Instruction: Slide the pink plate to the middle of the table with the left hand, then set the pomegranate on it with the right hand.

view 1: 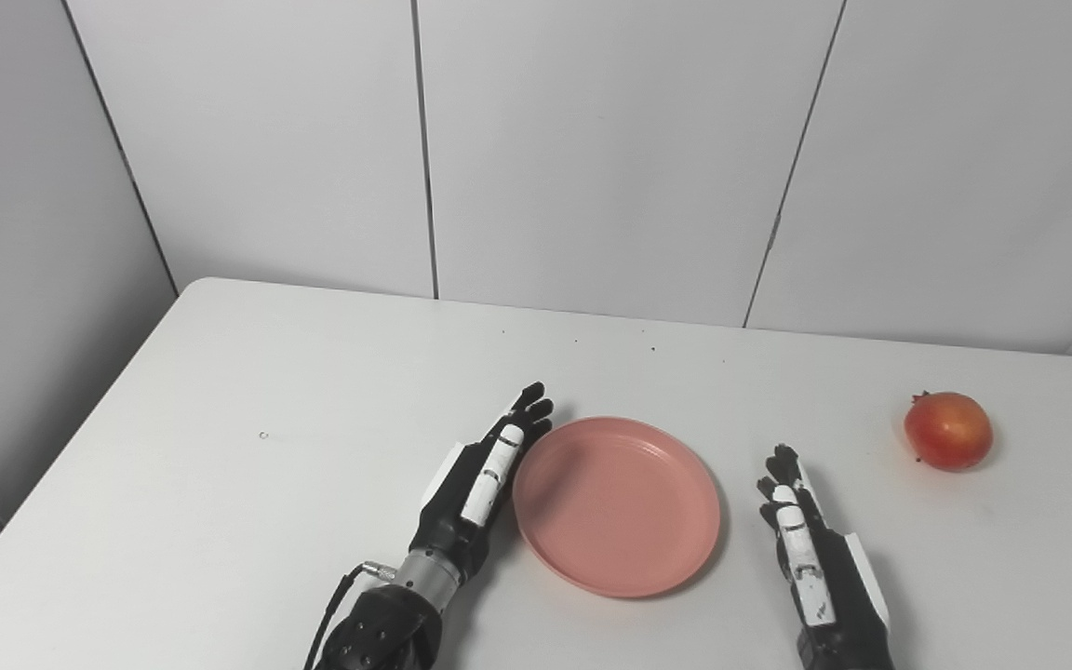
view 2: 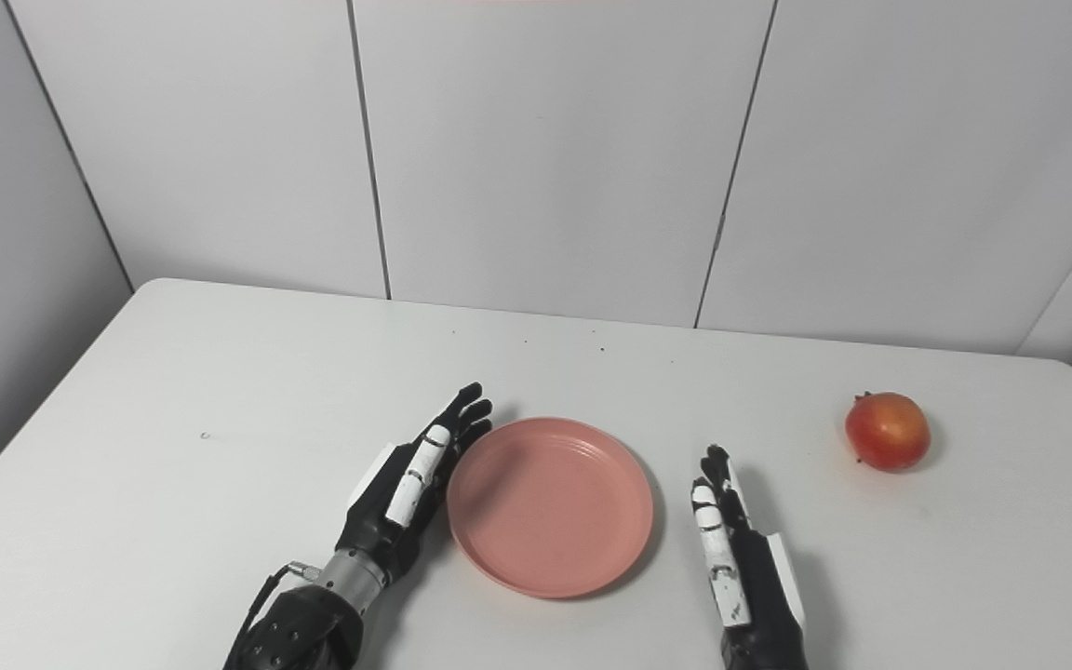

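The pink plate point(view 1: 617, 504) lies flat on the white table point(view 1: 266, 391), near the front and about midway across. My left hand point(view 1: 480, 479) is open with straight fingers, its edge resting against the plate's left rim. My right hand point(view 1: 810, 549) is open too, held edge-on a short way to the right of the plate, not touching it. The red pomegranate point(view 1: 948, 431) stands alone far to the right, well beyond the right hand.
A white panelled wall point(view 1: 592, 149) rises behind the table's far edge. The table's right edge runs well to the right of the pomegranate. A tiny ring-like speck point(view 1: 263, 435) lies on the left part of the table.
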Robot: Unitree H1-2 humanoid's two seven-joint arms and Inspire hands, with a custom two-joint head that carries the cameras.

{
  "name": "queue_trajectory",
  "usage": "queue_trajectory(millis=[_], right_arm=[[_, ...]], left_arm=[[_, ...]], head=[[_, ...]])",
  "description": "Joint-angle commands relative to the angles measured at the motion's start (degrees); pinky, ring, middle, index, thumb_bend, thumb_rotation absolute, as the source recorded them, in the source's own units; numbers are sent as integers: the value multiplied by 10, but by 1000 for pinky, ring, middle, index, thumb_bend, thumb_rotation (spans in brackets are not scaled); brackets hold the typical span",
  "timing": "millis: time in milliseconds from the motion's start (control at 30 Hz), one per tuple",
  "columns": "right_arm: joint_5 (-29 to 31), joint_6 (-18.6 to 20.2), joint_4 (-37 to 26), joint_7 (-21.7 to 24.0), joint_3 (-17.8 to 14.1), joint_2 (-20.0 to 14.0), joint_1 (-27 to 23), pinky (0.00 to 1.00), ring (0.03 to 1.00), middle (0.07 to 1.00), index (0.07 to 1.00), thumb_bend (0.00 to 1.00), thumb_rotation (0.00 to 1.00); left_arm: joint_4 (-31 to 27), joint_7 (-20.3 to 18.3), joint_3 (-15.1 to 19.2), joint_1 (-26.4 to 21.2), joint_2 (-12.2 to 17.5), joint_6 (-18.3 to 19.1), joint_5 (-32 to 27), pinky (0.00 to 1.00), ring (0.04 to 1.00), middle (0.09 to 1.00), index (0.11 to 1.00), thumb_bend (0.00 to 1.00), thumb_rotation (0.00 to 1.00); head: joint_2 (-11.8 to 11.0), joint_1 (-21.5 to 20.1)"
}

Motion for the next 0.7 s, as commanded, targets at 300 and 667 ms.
queue_trajectory(millis=[300, 667], right_arm=[[-13, 5, -56, -8, -18, -10, -25, 975, 977, 991, 989, 291, 1000], [-106, 76, -134, -8, -12, -42, -62, 895, 924, 944, 943, 464, 829]], left_arm=[[18, -18, 7, 2, -5, -9, -5, 985, 961, 966, 961, 431, 1000], [27, -42, 31, 8, 8, -17, -23, 976, 947, 949, 947, 433, 1000]], head=[[-10, -57], [-34, -130]])
